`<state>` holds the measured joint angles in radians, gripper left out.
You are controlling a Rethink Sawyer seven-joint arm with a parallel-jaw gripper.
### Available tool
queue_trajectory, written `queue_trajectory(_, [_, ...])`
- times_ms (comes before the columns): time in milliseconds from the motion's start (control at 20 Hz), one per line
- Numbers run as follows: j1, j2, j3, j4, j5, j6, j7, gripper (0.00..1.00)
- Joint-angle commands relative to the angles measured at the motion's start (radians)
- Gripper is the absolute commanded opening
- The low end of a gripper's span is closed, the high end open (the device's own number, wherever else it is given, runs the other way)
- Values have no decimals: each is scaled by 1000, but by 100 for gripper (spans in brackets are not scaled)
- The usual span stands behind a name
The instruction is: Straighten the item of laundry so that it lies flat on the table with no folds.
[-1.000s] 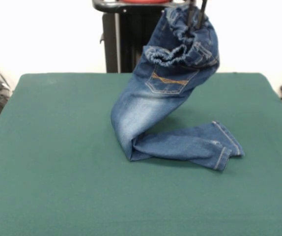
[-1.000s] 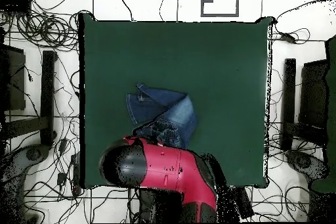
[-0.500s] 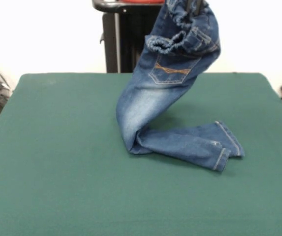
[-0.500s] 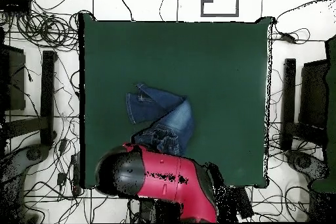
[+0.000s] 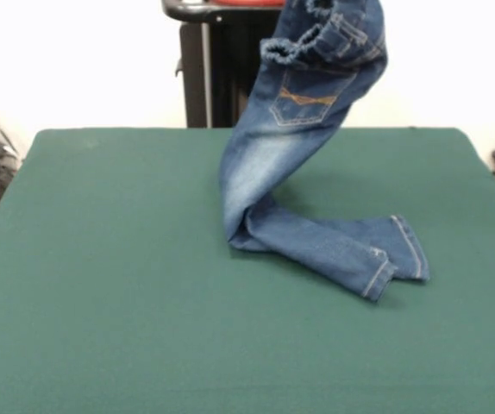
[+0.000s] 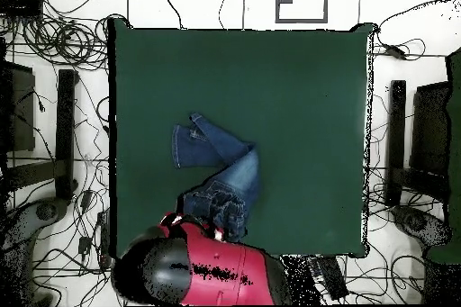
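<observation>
My tool is closed on the waistband; the jeans (image 5: 303, 147) hang below it, and lowering could refold them on the counter (image 5: 118, 285).

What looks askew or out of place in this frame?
Only the jeans: the waistband end hangs raised at the frame's top, the legs bend sharply and trail on the green table, hems lying to one side. Nothing looks torn or spilled.

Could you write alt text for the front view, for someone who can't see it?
A pair of blue jeans is lifted by its waistband, which runs off the top of the picture, while the hemmed leg ends trail to the right on a dark green table. The cloth bends sharply where it meets the table. No gripper shows in this view.
</observation>
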<state>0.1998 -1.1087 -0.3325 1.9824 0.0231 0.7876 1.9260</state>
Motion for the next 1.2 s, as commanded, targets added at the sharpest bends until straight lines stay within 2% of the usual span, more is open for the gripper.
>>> queue_trajectory(50, [64, -50, -63, 135, 44, 71, 333, 0])
queue_trajectory(650, [138, -109, -153, 123, 27, 176, 403, 0])
queue_trajectory(900, [112, -86, -129, 80, 51, 215, 396, 0])
queue_trajectory(1200, [92, -31, -90, -23, 67, 294, 426, 0])
